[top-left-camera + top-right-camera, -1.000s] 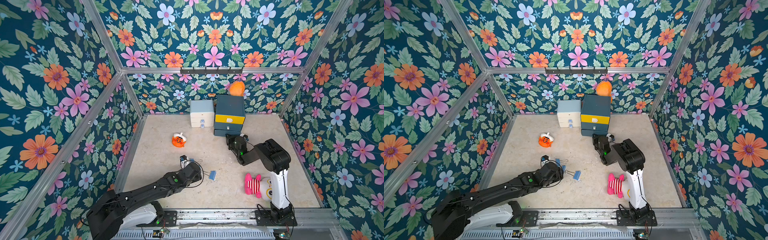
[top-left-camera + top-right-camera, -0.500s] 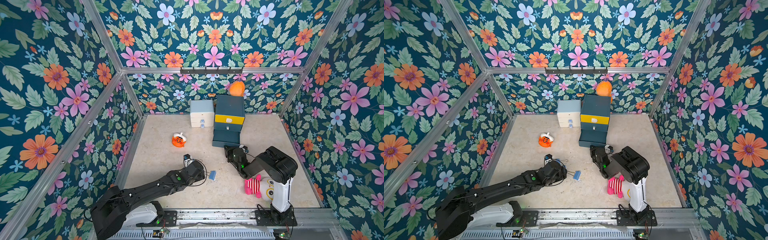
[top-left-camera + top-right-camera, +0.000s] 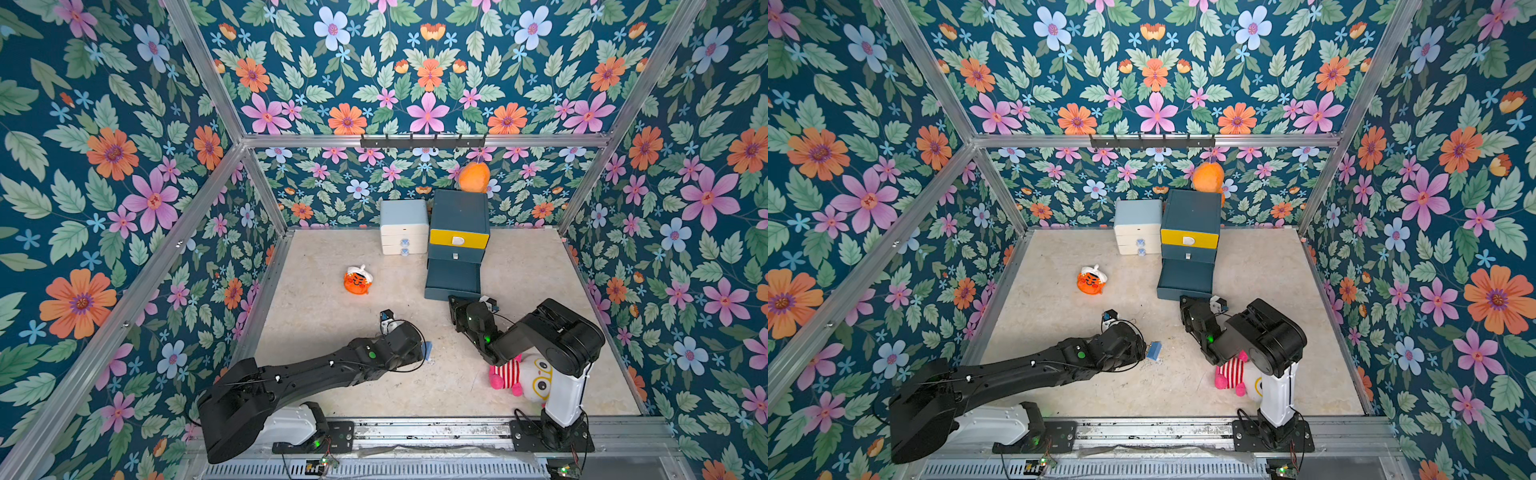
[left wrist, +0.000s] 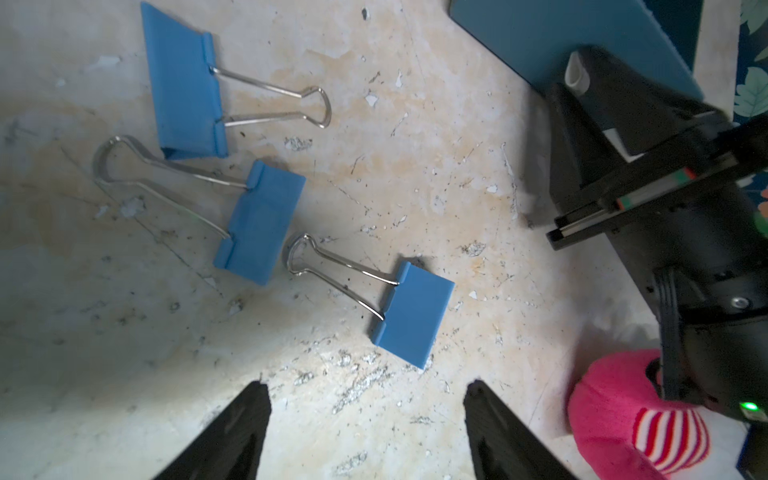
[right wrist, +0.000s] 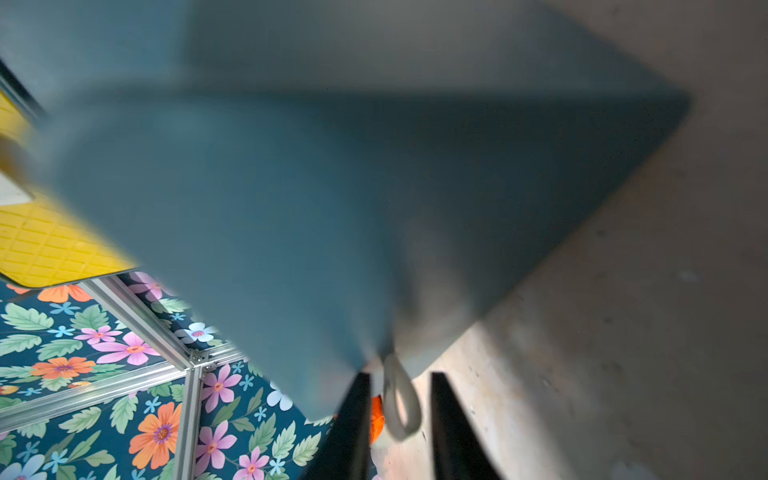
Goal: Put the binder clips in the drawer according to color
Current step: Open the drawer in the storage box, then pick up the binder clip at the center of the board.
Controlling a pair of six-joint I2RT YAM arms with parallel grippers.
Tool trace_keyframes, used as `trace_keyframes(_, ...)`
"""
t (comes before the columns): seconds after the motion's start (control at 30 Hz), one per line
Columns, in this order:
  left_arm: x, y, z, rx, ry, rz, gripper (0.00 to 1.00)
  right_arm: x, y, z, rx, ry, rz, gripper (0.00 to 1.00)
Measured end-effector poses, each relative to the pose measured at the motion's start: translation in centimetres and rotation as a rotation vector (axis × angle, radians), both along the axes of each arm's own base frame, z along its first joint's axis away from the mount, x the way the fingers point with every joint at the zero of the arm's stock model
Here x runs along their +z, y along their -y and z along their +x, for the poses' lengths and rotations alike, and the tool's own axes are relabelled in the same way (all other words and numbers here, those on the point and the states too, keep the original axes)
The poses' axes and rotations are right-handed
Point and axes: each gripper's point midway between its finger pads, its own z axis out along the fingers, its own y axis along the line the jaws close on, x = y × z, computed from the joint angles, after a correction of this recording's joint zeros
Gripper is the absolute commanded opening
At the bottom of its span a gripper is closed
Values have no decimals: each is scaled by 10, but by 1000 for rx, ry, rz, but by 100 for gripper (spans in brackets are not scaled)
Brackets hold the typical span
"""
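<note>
Floral wallpaper closes in a pale, scuffed table (image 3: 332, 316). Seen from the left wrist, the left gripper (image 4: 366, 384) has its fingers spread wide with nothing between them. One blue binder clip (image 4: 411, 313) lies just beyond the tips, and a second clip (image 4: 259, 222) and a third clip (image 4: 185, 83) lie farther on. All three lie on the table with their wire handles sticking out. The right wrist view is blurred. In it the right gripper (image 5: 399, 374) has its fingers parted on either side of a white handle (image 5: 399, 399), with a small gap showing on each side, so the grip is released. That handle belongs to the bottom drawer (image 3: 453, 280), which both top views show pulled out of the dark blue cabinet (image 3: 459, 212), under a yellow drawer (image 3: 457, 237). A white drawer unit (image 3: 404, 226) stands just beside the cabinet. An orange toy (image 3: 357, 280) sits apart on the table, and a pink striped plush (image 3: 509, 370) lies under the right arm.
</note>
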Motion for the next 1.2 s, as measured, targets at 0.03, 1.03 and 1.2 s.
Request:
trace_keyframes(0.03,-2,2,-3,13,-17,-3,80,4,1,-2,2,2,0,53)
trace_keyframes(1.03,-42,61,14,723,-525,33,96,145,130,-170,312,231,-710,65)
trace_keyframes(1.2,-54,56,13,743,-553,63,85,137,126,-185,398,229,-712,63)
